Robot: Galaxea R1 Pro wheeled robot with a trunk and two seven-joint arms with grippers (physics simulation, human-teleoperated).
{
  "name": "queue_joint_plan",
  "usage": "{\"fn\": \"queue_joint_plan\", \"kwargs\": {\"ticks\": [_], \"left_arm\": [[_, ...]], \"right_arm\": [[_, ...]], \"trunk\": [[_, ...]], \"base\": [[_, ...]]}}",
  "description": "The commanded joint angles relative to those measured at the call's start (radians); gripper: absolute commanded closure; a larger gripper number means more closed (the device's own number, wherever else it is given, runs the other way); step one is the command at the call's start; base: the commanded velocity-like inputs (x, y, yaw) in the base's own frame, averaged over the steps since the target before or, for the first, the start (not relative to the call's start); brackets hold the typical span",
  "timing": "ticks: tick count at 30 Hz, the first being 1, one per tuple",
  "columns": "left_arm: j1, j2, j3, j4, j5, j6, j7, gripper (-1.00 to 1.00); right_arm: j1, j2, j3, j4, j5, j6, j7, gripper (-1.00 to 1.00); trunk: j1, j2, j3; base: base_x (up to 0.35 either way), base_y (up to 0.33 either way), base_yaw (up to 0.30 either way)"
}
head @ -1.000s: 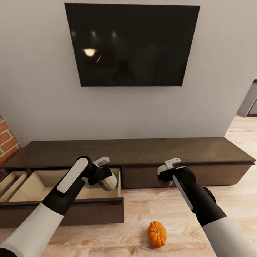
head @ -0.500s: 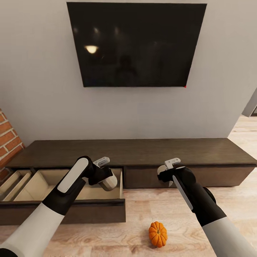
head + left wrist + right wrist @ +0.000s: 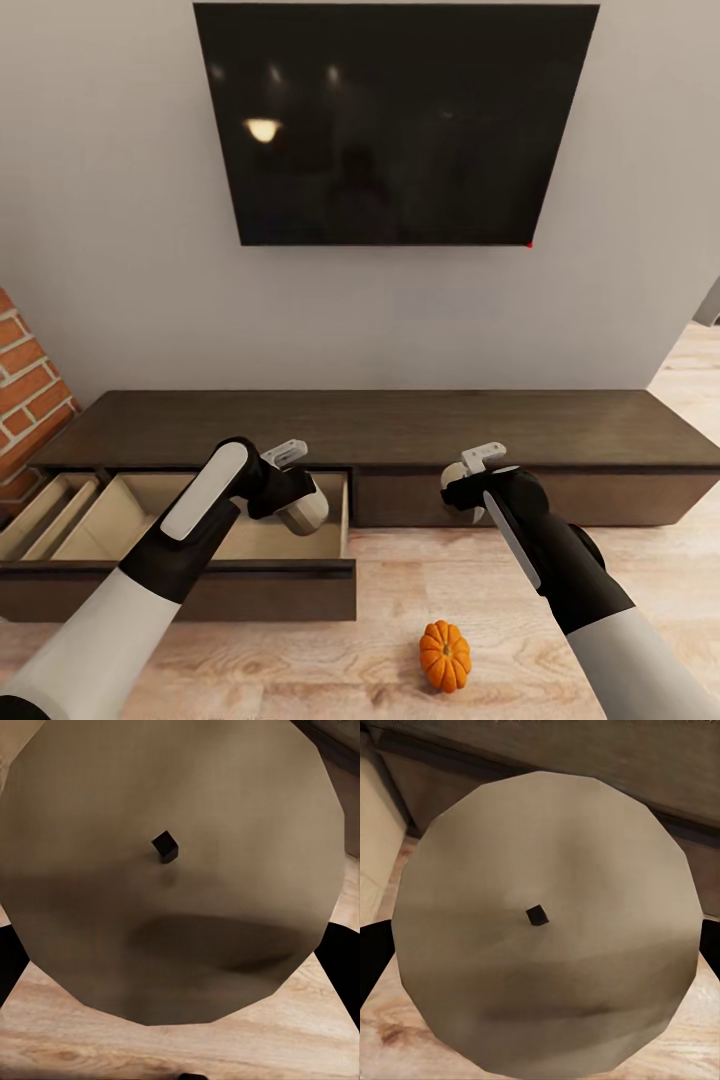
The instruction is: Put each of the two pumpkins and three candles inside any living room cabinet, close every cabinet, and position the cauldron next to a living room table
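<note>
In the head view my left gripper (image 3: 298, 500) is shut on a grey candle (image 3: 306, 513), held over the right end of an open, pale-lined drawer (image 3: 120, 505) of the dark-brown cabinet (image 3: 400, 425). My right gripper (image 3: 468, 488) is shut on a second candle (image 3: 449, 478), in front of a closed drawer front. Each wrist view looks onto its candle's flat pale top (image 3: 172, 870) (image 3: 547, 922) with a tiny dark wick. One orange pumpkin (image 3: 444, 655) sits on the wood floor between the arms, below the right gripper.
A black TV (image 3: 400, 120) hangs on the grey wall above the cabinet. The open drawer's left end, with dividers, lies at the far left, beside a brick wall (image 3: 25, 390). Wood floor (image 3: 420, 590) stretches in front of the cabinet.
The whole head view has slid a little to the right, so the camera has moved. Both arms and their candles keep the same pose; the pumpkin stays put on the floor.
</note>
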Motion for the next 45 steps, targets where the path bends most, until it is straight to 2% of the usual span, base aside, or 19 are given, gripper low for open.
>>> {"fn": "queue_joint_plan", "kwargs": {"ticks": [1,22,34,39,45], "left_arm": [[0.0,0.0,0.0,0.0,0.0,0.0,0.0,1.0],[0.0,0.002,0.002,0.046,-0.001,-0.001,0.0,1.0],[0.0,0.003,0.002,0.046,0.0,-0.004,-0.002,1.0],[0.0,0.002,0.002,0.046,-0.003,-0.006,-0.002,1.0],[0.001,0.002,0.001,0.046,-0.003,-0.007,-0.002,1.0]], "right_arm": [[0.0,0.0,0.0,0.0,0.0,0.0,0.0,1.0],[0.0,0.0,0.0,-0.001,0.0,0.0,0.0,1.0],[0.003,0.001,0.001,0.036,0.004,-0.003,0.002,1.0],[0.003,0.014,0.001,0.038,0.003,-0.003,0.002,1.0],[0.003,0.017,0.001,0.04,0.002,-0.003,0.002,1.0]], "trunk": [[-0.004,0.007,0.002],[-0.084,0.154,0.036],[-0.084,0.154,0.035],[-0.084,0.154,0.03],[-0.084,0.154,0.025]], "base": [[0.0,0.0,0.063],[0.0,0.0,0.063],[0.0,0.0,0.012],[0.0,0.0,0.194],[0.0,0.0,0.231]]}}
